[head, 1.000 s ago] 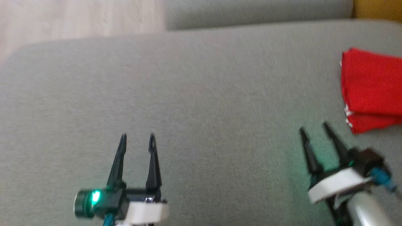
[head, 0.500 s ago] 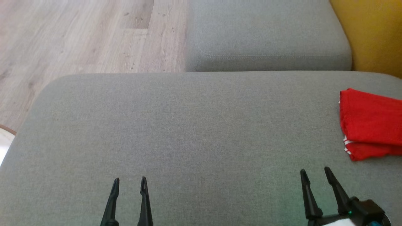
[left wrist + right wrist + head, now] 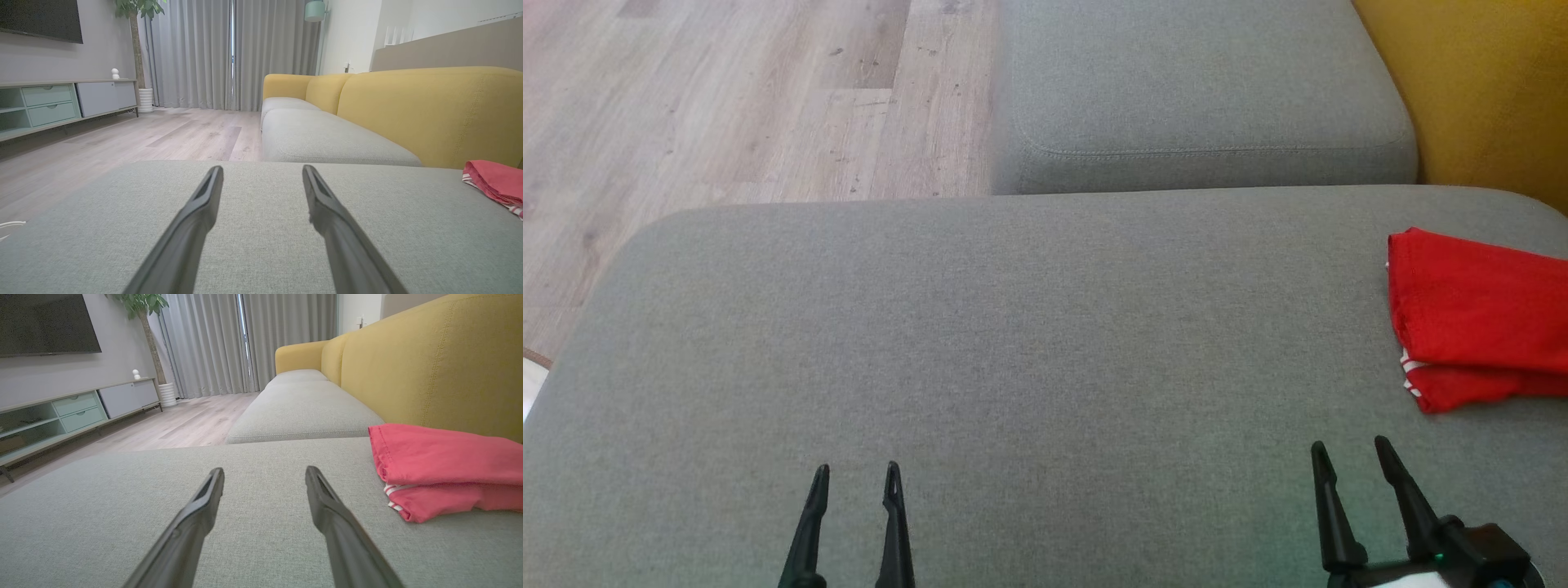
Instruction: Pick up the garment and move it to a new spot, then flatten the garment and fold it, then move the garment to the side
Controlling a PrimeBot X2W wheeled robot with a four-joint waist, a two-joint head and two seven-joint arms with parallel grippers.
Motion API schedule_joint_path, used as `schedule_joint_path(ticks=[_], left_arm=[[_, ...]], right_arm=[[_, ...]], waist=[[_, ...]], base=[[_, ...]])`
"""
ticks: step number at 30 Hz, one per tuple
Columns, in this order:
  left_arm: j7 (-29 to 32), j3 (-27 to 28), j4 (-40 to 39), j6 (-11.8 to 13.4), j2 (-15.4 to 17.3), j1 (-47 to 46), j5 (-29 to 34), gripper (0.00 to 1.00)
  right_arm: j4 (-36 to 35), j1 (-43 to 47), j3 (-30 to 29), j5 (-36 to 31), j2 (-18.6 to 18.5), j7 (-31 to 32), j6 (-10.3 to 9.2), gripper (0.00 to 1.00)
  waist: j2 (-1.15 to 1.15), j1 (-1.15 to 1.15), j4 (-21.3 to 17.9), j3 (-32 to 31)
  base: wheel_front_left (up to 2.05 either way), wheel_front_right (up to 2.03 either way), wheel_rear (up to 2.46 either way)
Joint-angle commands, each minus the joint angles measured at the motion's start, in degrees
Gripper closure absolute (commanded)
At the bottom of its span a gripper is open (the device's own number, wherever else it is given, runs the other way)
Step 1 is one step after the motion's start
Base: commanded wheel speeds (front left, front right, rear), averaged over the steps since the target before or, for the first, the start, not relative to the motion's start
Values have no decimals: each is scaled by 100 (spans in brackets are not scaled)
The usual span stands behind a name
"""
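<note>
A folded red garment (image 3: pixel 1478 318) with a bit of red-and-white striped trim lies at the right edge of the grey sofa cushion (image 3: pixel 1013 343). It also appears as the garment (image 3: pixel 445 469) in the right wrist view and the garment (image 3: pixel 496 183) at the far right of the left wrist view. My right gripper (image 3: pixel 1349 456) hovers open at the lower right, a short way in front and left of the cloth, holding nothing. At the lower left my left gripper (image 3: pixel 858 474) stands open and empty over bare cushion, far from the garment.
A second grey seat cushion (image 3: pixel 1201 90) lies beyond the near one, with the yellow sofa back (image 3: pixel 1470 82) at the right. Wooden floor (image 3: pixel 727 98) runs along the left. A TV console (image 3: pixel 61 102), a plant and curtains stand across the room.
The head camera has tilted up, so both grippers sit lower in the picture and more floor and far cushion show. The garment lies as before; both grippers stay open.
</note>
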Motion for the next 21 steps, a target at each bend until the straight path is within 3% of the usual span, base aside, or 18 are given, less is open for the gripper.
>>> schedule_joint_path(ticks=[1,2,3,6,21], left_arm=[[-29,172,-157,-11,-33,-188,29,0],[-29,169,-149,-15,-33,-194,38,0],[1,-1,14,-5,0,2,0,100],[2,-8,330,-4,-2,51,0,100],[182,163,415,-185,59,-182,-1081,100]], right_arm=[[-220,-131,99,-43,-37,-62,39,0],[-222,-131,95,-43,-36,-62,39,0],[1,0,-11,3,1,0,0,100],[304,24,16,2,2,10,-1,100],[342,-209,-20,1080,-60,193,4,100]], waist=[[0,0,-4,2],[0,0,-5,3],[0,0,-6,2],[0,0,-8,2],[0,0,-57,73]], base=[[0,0,0],[0,0,0],[0,0,0],[0,0,0],[0,0,0]])
